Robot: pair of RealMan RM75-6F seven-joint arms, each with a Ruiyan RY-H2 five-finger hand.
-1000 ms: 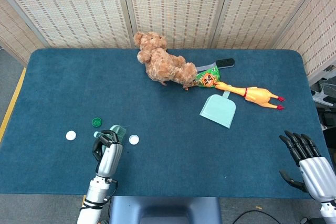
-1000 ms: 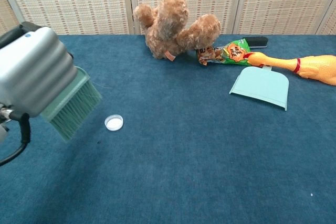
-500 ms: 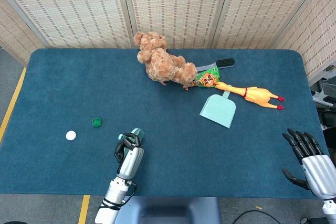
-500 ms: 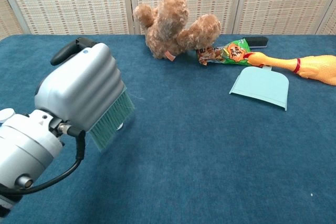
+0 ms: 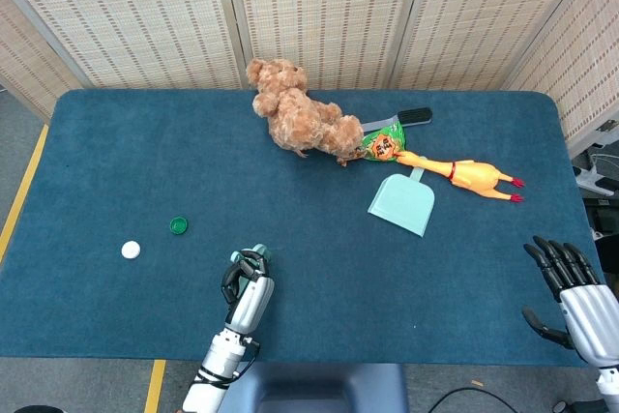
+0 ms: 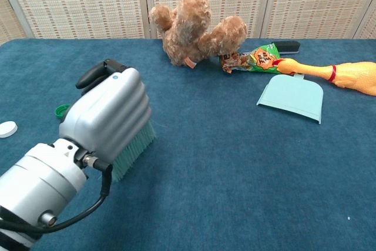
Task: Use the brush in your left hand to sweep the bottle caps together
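Observation:
My left hand (image 5: 249,287) (image 6: 108,119) grips a teal brush (image 6: 133,150), whose bristles reach down to the blue table (image 5: 319,268). In the head view only a teal tip of the brush (image 5: 259,252) shows above the hand. A green cap (image 5: 178,225) (image 6: 61,110) and a white cap (image 5: 131,250) (image 6: 7,129) lie to the left of the hand, apart from each other. A second white cap seen earlier is hidden behind the hand and brush. My right hand (image 5: 571,292) hovers open at the front right edge, holding nothing.
A teddy bear (image 5: 295,121) (image 6: 197,27) lies at the back centre, with a snack bag (image 5: 383,145) and a black object (image 5: 414,116) beside it. A rubber chicken (image 5: 464,174) and a pale green dustpan (image 5: 403,204) (image 6: 292,98) lie to the right.
My left hand has carried the brush to the right along the front of the table, over the near white cap, which is now hidden. The right hand barely moved.

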